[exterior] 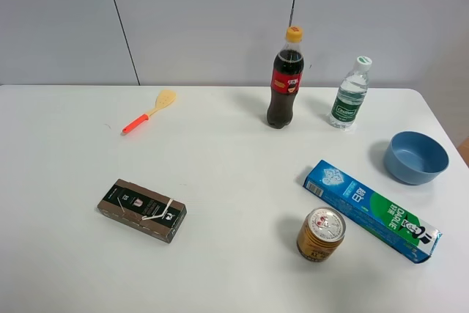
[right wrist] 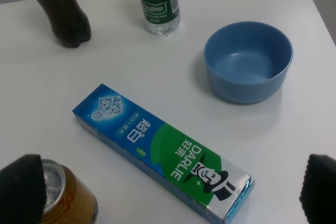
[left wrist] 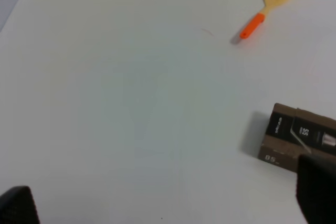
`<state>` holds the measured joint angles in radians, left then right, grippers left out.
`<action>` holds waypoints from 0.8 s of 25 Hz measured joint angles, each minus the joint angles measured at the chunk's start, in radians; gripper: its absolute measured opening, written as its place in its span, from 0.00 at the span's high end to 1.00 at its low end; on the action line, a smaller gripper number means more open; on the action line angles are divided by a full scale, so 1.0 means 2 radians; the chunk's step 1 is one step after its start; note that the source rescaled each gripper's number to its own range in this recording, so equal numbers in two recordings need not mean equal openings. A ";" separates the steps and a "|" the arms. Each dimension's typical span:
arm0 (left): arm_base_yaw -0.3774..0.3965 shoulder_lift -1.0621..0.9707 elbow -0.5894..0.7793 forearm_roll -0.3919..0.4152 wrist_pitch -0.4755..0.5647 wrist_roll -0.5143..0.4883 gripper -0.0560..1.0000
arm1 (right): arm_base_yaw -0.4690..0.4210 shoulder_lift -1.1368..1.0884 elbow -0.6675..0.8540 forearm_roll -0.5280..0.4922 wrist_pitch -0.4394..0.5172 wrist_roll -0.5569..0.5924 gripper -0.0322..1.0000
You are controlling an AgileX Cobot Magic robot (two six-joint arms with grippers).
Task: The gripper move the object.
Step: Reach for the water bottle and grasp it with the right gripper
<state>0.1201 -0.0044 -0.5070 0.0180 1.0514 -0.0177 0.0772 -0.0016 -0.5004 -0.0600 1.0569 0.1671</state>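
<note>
L tool (left wrist: 168, 198) & R tool (right wrist: 170, 188) are being shown only as fingertips, spread apart; water bottle (right wrist: 157, 4) top is being cropped in R wrist view.

A small clear plastic water bottle (exterior: 349, 93) with a green label and a white-green cap stands upright, cap on, on the white counter (exterior: 220, 181) in the upper right of the exterior high view. The right gripper (right wrist: 170, 192) shows only two black fingertips (right wrist: 21, 187), its jaws spread wide and holding nothing, well apart from the bottle.
</note>
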 joint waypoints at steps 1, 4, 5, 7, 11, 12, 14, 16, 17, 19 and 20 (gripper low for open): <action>0.000 0.000 0.000 0.000 0.000 0.000 0.00 | 0.000 0.000 0.000 0.000 0.000 0.000 0.00; 0.000 0.000 0.000 0.000 0.000 0.000 0.00 | 0.000 0.000 0.000 0.000 0.000 0.000 0.00; 0.000 0.000 0.000 0.000 0.000 0.000 0.00 | 0.000 0.000 0.000 0.000 0.000 0.000 0.00; 0.000 0.000 0.000 0.000 0.000 0.000 0.00 | 0.000 0.000 0.000 0.000 0.000 0.000 0.00; 0.000 0.000 0.000 0.000 0.000 0.000 0.00 | 0.000 0.000 0.000 0.000 0.000 0.000 0.01; 0.000 0.000 0.000 0.000 0.000 0.000 0.00 | 0.000 0.000 0.000 0.000 0.000 0.000 0.01; 0.000 0.000 0.000 0.000 0.000 0.000 0.00 | 0.000 0.000 0.000 0.000 0.000 0.000 0.01; 0.000 0.000 0.000 0.000 0.000 0.000 0.00 | 0.000 0.000 0.000 0.003 0.000 -0.002 0.01; 0.000 0.000 0.000 0.000 0.000 0.000 0.00 | 0.000 0.000 -0.001 0.005 -0.001 -0.005 0.01; 0.000 0.000 0.000 0.000 0.000 0.000 0.00 | 0.000 0.002 -0.008 0.006 -0.018 -0.006 0.01; 0.000 0.000 0.000 0.000 0.000 0.000 0.00 | 0.000 0.008 -0.015 0.006 -0.039 -0.006 0.01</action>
<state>0.1201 -0.0044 -0.5070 0.0180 1.0514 -0.0177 0.0772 0.0149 -0.5297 -0.0477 0.9782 0.1557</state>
